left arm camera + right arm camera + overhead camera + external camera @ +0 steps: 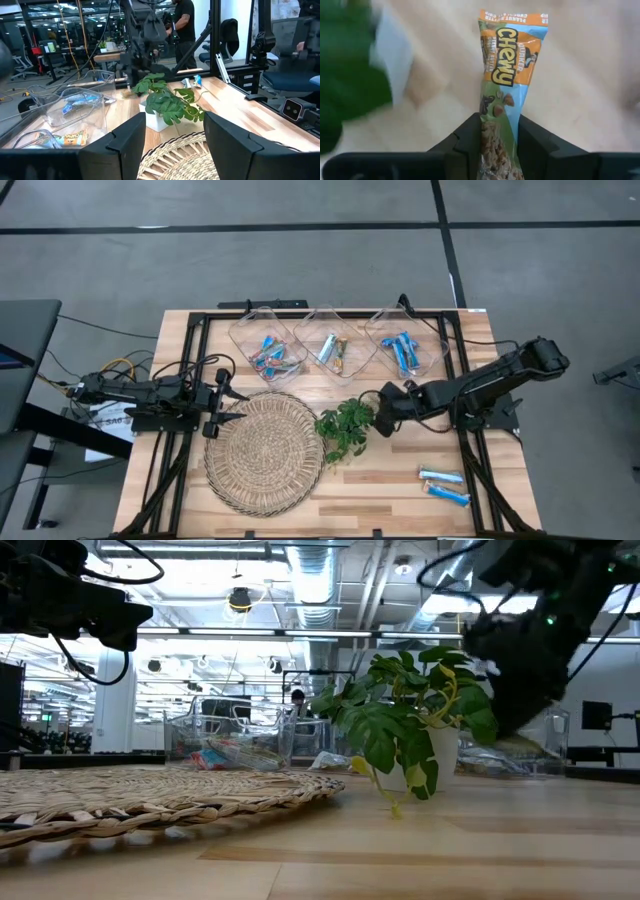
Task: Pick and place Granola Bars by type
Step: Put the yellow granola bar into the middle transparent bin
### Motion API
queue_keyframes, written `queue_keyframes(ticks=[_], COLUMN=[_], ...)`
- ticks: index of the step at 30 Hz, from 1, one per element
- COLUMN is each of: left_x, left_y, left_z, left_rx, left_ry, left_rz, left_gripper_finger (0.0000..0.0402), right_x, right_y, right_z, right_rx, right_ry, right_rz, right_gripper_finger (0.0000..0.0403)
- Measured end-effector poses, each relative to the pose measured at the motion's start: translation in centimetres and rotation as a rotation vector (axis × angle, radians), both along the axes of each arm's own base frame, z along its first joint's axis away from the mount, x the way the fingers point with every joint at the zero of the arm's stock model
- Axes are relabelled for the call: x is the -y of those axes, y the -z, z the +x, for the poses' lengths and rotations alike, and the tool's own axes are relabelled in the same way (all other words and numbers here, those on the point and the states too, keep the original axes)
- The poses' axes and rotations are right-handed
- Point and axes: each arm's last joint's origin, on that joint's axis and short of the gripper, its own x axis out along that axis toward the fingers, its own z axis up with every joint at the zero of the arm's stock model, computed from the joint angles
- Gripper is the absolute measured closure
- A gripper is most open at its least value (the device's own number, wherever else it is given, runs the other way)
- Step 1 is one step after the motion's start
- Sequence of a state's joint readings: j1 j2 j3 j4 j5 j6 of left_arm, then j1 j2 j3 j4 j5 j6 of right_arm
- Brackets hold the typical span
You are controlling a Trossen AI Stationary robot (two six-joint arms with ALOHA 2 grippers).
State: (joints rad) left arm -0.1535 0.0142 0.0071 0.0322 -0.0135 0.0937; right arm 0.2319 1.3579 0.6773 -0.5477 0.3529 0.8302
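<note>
Wooden surface [390, 480] carries three clear bins along its far edge, each with bars inside, a woven mat [265, 452] and a leafy sprig [345, 428]. My right gripper [500, 131] sits just beside the sprig, jaws pinching a multicoloured granola bar [507, 75]. It is lifted off the table. My left gripper [175, 131] waits by the mat, jaws apart, empty. Two blue bars [443, 485] lie near the front right corner.
</note>
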Motion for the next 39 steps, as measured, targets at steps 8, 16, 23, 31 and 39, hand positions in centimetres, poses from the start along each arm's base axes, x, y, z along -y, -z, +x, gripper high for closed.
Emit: queue_keyframes(ticks=[8, 16, 23, 31, 39], left_x=[0.0, 0.0, 0.0, 0.0, 0.0], left_y=[0.0, 0.0, 0.0, 0.0, 0.0], left_z=[0.0, 0.0, 0.0, 0.0, 0.0], left_rx=[0.0, 0.0, 0.0, 0.0, 0.0], left_ry=[0.0, 0.0, 0.0, 0.0, 0.0], left_rz=[0.0, 0.0, 0.0, 0.0, 0.0], left_gripper_finger=[0.0208, 0.0208, 0.0208, 0.0208, 0.0208], right_x=[1.0, 2.1, 2.5, 3.8, 6.0], right_y=[-3.4, -6.5, -8.2, -8.2, -8.5], right_z=[-0.8, -0.3, 0.9, 1.1, 4.3], right_rx=[0.202, 0.391, 0.488, 0.472, 0.368], right_ry=[0.045, 0.08, 0.038, 0.055, -0.073], right_rz=[-0.233, -0.483, -0.606, -0.613, -0.621], right_gripper_finger=[0.0307, 0.0307, 0.0307, 0.0307, 0.0307])
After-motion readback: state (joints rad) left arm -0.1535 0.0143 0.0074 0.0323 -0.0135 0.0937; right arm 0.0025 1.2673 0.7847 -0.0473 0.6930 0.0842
